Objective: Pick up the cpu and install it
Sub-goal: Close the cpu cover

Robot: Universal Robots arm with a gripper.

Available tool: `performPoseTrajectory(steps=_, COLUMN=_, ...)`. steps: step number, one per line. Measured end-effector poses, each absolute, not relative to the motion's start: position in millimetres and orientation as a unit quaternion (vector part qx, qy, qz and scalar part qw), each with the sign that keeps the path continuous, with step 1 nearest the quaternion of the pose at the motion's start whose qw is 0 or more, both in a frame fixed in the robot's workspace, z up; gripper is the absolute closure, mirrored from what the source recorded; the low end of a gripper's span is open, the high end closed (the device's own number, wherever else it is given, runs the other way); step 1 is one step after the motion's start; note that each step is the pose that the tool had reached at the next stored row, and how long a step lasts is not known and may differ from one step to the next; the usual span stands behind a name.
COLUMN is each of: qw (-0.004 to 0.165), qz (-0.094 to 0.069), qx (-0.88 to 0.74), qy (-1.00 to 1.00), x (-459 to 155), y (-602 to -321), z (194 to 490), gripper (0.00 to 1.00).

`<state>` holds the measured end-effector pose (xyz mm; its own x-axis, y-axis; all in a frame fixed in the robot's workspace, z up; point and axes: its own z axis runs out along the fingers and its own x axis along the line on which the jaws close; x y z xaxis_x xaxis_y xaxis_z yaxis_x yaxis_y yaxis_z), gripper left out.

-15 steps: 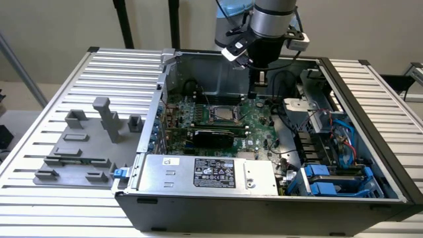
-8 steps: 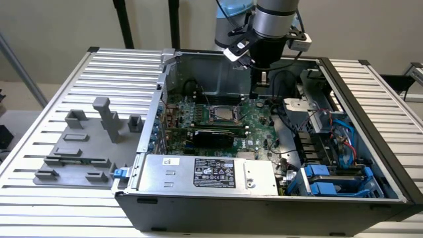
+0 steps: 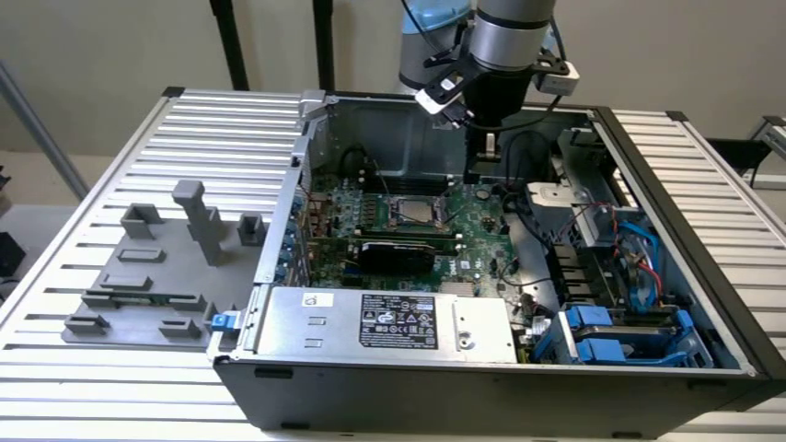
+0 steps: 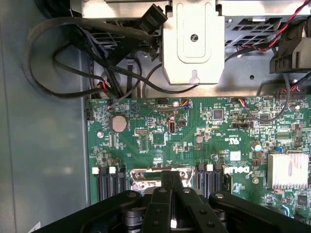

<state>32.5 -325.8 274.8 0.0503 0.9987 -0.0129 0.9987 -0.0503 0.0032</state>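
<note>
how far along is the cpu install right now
Done, it seems: a silvery square, likely the cpu, lies inside the socket on the motherboard. In hand: nothing visible; the gripper is shut, its fingers pressed together, poised above the board near the socket. Left: whether the chip is fully seated or latched cannot be told from here.

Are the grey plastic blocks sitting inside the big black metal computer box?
No, the grey plastic blocks stand on the ribbed metal table, outside the computer box at the exterior view's left.
</note>
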Motion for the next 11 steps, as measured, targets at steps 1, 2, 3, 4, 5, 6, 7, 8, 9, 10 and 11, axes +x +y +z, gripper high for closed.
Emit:
performPoseTrajectory(steps=1, qw=0.006, qz=-0.004, qx=0.725, qy=0.689, x=32.5, y=-325.8, z=274.8, gripper=0.89)
performPoseTrajectory(steps=2, qw=0.006, qz=-0.003, qx=0.725, qy=0.689, x=32.6, y=-325.8, z=274.7, gripper=0.89)
performPoseTrajectory(steps=3, qw=0.006, qz=-0.003, qx=0.725, qy=0.689, x=32.6, y=-325.9, z=274.6, gripper=0.89)
performPoseTrajectory(steps=4, qw=0.007, qz=-0.003, qx=0.725, qy=0.689, x=32.9, y=-325.9, z=274.5, gripper=0.89)
performPoseTrajectory(steps=5, qw=0.007, qz=-0.002, qx=0.725, qy=0.689, x=33.6, y=-325.9, z=274.3, gripper=0.89)
performPoseTrajectory(steps=6, qw=0.008, qz=-0.002, qx=0.725, qy=0.689, x=35.1, y=-325.9, z=274.0, gripper=0.89)
performPoseTrajectory(steps=7, qw=0.008, qz=-0.002, qx=0.725, qy=0.689, x=37.2, y=-325.8, z=273.9, gripper=0.89)
performPoseTrajectory(steps=8, qw=0.008, qz=-0.001, qx=0.725, qy=0.689, x=40.0, y=-325.8, z=273.8, gripper=0.89)
performPoseTrajectory(steps=9, qw=0.008, qz=-0.001, qx=0.725, qy=0.689, x=42.5, y=-325.8, z=273.7, gripper=0.89)
performPoseTrajectory(steps=10, qw=0.008, qz=-0.001, qx=0.725, qy=0.689, x=44.3, y=-325.8, z=273.3, gripper=0.89)
performPoseTrajectory(steps=11, qw=0.009, qz=-0.001, qx=0.725, qy=0.689, x=45.3, y=-325.8, z=272.7, gripper=0.89)
